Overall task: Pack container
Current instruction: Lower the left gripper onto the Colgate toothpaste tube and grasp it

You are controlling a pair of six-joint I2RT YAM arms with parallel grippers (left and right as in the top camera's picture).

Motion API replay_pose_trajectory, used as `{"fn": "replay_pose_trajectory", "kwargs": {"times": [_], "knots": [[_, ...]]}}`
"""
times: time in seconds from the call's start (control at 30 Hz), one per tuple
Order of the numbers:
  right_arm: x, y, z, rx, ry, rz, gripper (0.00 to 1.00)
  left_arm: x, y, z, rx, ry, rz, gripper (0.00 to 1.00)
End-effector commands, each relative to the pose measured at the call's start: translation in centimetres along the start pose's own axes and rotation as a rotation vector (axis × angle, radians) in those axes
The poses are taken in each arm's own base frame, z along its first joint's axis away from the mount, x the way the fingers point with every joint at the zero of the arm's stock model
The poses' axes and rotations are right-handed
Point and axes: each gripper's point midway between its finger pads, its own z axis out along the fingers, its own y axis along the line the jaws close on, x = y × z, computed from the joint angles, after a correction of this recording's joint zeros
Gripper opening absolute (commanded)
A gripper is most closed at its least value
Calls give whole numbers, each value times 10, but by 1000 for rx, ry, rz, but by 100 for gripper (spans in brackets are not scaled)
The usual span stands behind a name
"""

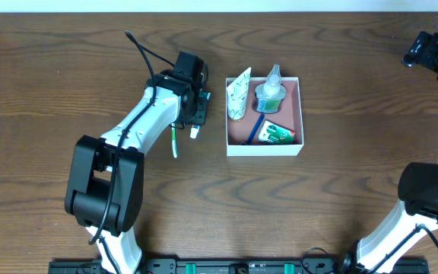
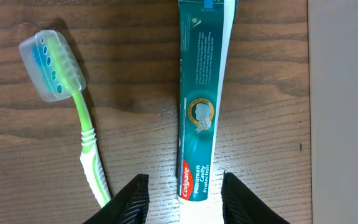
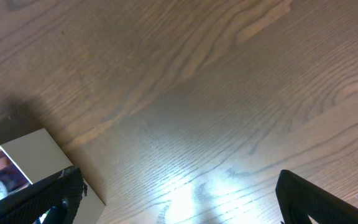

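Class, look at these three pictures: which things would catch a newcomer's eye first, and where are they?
The white container with its pink inside, right of centre on the table, already holds a few toiletries. Left of it, a teal toothpaste tube lies below the open fingers of the left hand, with a capped green toothbrush beside it.

Left of the container [image 1: 265, 149], which holds a tube [image 1: 239, 93], a bottle [image 1: 270, 93] and a green packet [image 1: 274, 134], the left arm [image 1: 147, 118] hangs over a green toothbrush [image 1: 175, 143] and a white tip [image 1: 194, 133], perhaps toothpaste.
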Motion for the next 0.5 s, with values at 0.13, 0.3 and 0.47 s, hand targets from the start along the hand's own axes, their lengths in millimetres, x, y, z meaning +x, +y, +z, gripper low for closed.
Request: {"fn": "replay_pose_trajectory", "kwargs": {"times": [0.13,0.3,0.47], "knots": [[-1,-1,-12,-10,-30,18,99,8,2,11,-4,34,18,39],[-1,-1,-12,-9,-30,18,99,13,3,21,-9,61,18,39],[-1,-1,-12,-9,-30,18,99,20,5,32,-14,92,17,39]]}}
